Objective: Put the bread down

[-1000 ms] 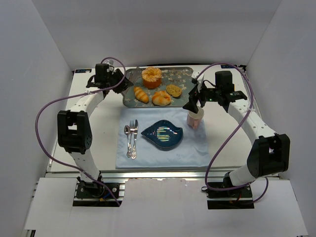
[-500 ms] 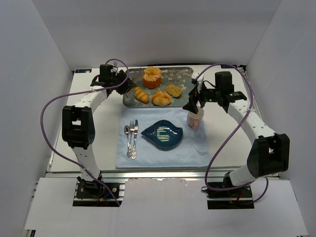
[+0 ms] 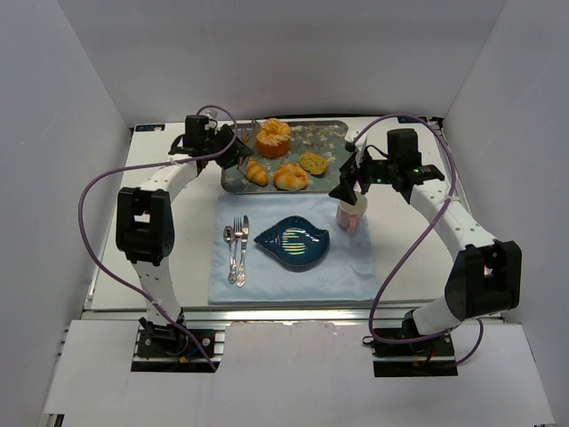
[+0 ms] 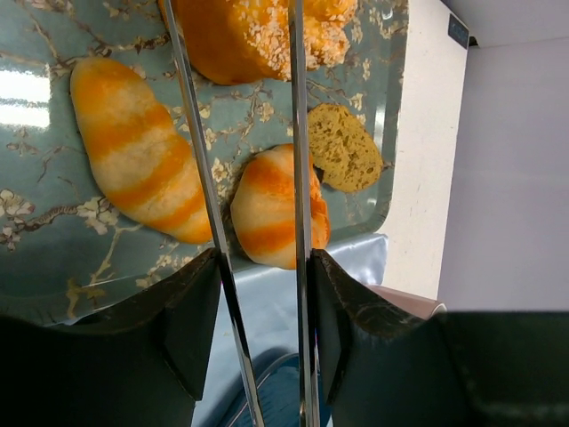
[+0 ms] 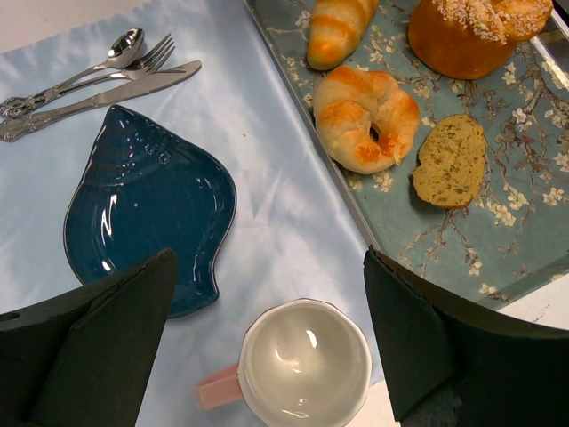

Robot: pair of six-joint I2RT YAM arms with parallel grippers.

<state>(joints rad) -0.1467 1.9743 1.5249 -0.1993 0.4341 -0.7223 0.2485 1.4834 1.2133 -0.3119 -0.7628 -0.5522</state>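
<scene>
Bread (image 3: pixel 273 136): one only, on the far side of the tray (image 3: pixel 329 135), biggest item there; round, orange-golden, lobed flower-like top with pale seeded crumb. Also on tray: two striped rolls, straight roll (image 5: pixel 336 27) and curled roll (image 5: pixel 364 116); one flat speckled slice (image 5: pixel 449 160). One light blue cloth (image 3: pixel 293 276) on the surface (image 3: pixel 409 258) carries one blue shell plate (image 5: pixel 142 209), one pink cup (image 5: pixel 302 365), one spoon (image 5: pixel 124 44), one fork (image 5: pixel 158 53), one knife (image 5: pixel 133 89). Left pincer (image 4: pixel 260 267) part-closed around metal tongs (image 4: pixel 298 178); tong arms apart, running across bread's near side; tips out of frame, contact unclear. Right pincer (image 3: pixel 345 189) gaping wide, holding nothing, above cup.
</scene>
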